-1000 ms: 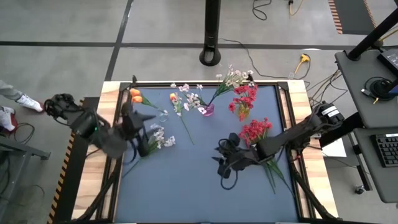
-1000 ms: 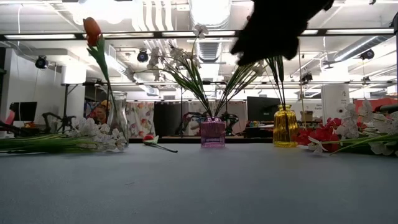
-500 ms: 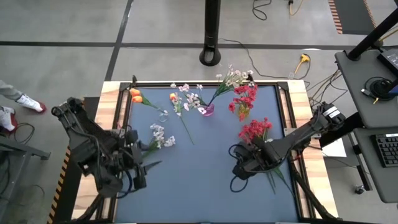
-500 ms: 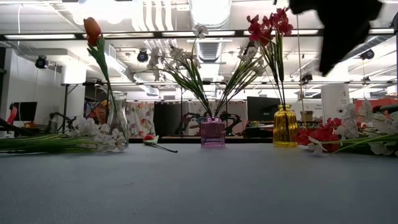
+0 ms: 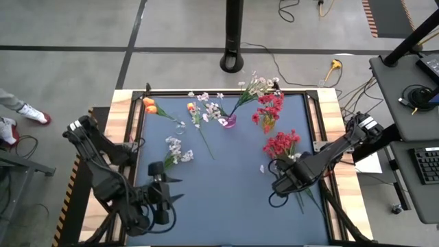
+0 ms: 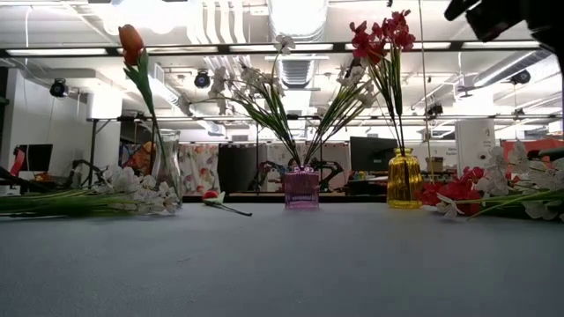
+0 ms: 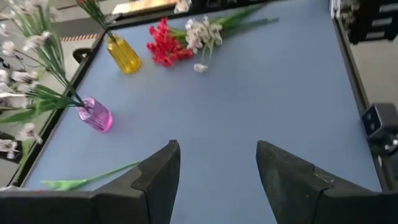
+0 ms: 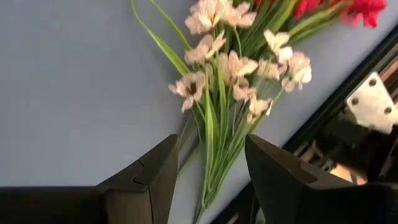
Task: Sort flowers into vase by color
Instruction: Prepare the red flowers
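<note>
Overhead, you see the blue table mat [image 5: 226, 206] with three vases along its far edge. Your left gripper [image 5: 162, 194] hovers above the near left part of the mat, its two dark fingers [image 7: 160, 171] spread apart with nothing between them. Your right gripper [image 5: 283, 184] hangs over the right side of the mat, above a loose spray of pale white blossoms on green stems [image 8: 233, 68]; its fingers [image 8: 154, 168] are parted and empty, the stems showing in the gap below them. Beside that spray lies a loose cluster of red blossoms [image 5: 281, 143]. A yellow glass vase [image 6: 404, 180] holds upright red flowers [image 6: 381, 33]; a small purple glass vase [image 6: 301, 187] at centre holds fanned white sprays [image 6: 264, 92]; a clear glass vase [image 6: 166, 167] at left holds an orange tulip bud [image 6: 130, 40]. More white blossoms [image 5: 175, 149] lie flat on the left of the mat, and orange buds [image 5: 149, 105] lean out from the clear vase over its far left corner
</note>
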Available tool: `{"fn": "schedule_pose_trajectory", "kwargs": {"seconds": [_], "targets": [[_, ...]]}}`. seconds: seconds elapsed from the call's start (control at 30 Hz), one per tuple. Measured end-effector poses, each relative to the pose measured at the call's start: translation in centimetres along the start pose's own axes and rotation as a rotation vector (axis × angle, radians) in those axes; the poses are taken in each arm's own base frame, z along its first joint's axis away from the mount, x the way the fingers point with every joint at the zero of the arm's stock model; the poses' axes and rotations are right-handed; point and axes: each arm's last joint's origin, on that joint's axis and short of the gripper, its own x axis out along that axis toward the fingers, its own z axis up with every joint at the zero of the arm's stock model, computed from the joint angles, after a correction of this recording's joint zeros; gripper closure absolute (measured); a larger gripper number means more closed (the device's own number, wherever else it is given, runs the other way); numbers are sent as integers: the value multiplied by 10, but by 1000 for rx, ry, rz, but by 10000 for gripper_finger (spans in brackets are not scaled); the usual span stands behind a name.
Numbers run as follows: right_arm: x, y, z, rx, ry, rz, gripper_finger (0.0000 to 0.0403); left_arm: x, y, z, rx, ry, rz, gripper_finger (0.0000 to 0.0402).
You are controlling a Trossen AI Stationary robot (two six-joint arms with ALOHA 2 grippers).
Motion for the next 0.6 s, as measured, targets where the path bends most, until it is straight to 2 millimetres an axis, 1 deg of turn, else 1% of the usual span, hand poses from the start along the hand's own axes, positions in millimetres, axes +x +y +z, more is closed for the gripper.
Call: {"fn": "schedule_pose_trajectory", "kwargs": {"seconds": [0.13,0.23,0.43,0.6], "targets": [[-3,-6,-2,6,27,22,225,7,-9,-4,25,39,-11,207],[-3,-8,-4,5,78,31,224,13,-16,-8,48,61,-5,207],[8,-12,-7,3,101,-13,196,24,-26,-14,88,87,20,207],[21,-19,0,55,26,-99,172,35,-30,-17,111,104,49,207]]}}
